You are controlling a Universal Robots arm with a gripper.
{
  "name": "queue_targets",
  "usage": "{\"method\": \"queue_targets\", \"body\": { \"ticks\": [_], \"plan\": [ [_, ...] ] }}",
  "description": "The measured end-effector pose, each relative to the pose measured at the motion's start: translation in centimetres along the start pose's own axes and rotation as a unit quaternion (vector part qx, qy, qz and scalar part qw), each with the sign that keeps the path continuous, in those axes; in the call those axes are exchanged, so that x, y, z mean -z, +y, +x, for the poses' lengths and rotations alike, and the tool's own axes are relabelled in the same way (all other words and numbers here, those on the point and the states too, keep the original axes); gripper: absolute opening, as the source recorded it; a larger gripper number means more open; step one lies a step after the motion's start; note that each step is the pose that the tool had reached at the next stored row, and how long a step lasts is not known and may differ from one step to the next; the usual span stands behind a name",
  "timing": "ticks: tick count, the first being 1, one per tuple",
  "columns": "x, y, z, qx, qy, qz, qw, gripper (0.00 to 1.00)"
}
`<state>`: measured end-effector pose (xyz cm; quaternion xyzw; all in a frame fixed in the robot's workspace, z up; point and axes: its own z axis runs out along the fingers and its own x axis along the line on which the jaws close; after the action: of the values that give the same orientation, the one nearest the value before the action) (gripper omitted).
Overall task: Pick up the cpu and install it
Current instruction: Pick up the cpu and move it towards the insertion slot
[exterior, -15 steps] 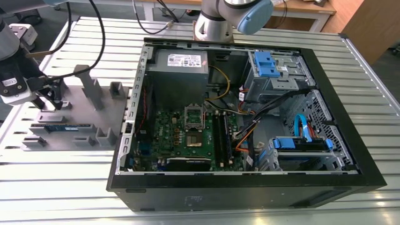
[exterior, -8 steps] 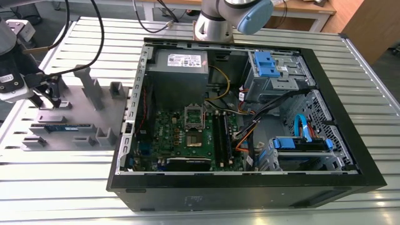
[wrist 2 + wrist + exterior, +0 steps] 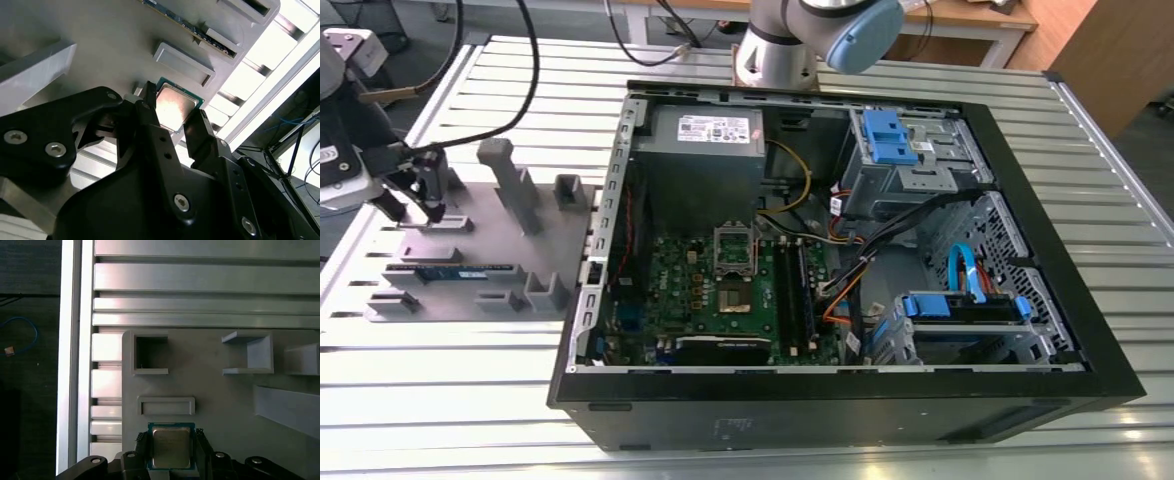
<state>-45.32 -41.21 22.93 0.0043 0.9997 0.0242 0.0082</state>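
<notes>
In the gripper (image 3: pixel 172 109), the cpu (image 3: pixel 171 447) is held flat, lid up.

A robotics lab or workshop: a slatted aluminium surface (image 3: pixel 454 400) carries an opened computer case (image 3: pixel 854 400) and a grey parts fixture (image 3: pixel 494 250), with the robot arm's base (image 3: pixel 781 55) at twelve o'clock and a wooden desk (image 3: pixel 974 12) behind.

Bright light glares off the slatted aluminium table (image 3: pixel 440 400) beneath me; a wooden desk (image 3: pixel 987 15) and brown cabinet (image 3: pixel 1107 60) stand beyond it, dark floor (image 3: pixel 30 390) alongside.
</notes>
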Motion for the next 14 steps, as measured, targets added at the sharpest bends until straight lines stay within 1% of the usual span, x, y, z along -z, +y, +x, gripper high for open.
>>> {"method": "queue_targets", "body": {
  "ticks": [8,14],
  "plan": [
    [1.85,0.09,-0.03,0.000,0.0000,0.0000,1.00000,0.47],
    [3.56,0.17,-0.06,0.000,0.0000,0.0000,1.00000,0.47]
  ]
}}
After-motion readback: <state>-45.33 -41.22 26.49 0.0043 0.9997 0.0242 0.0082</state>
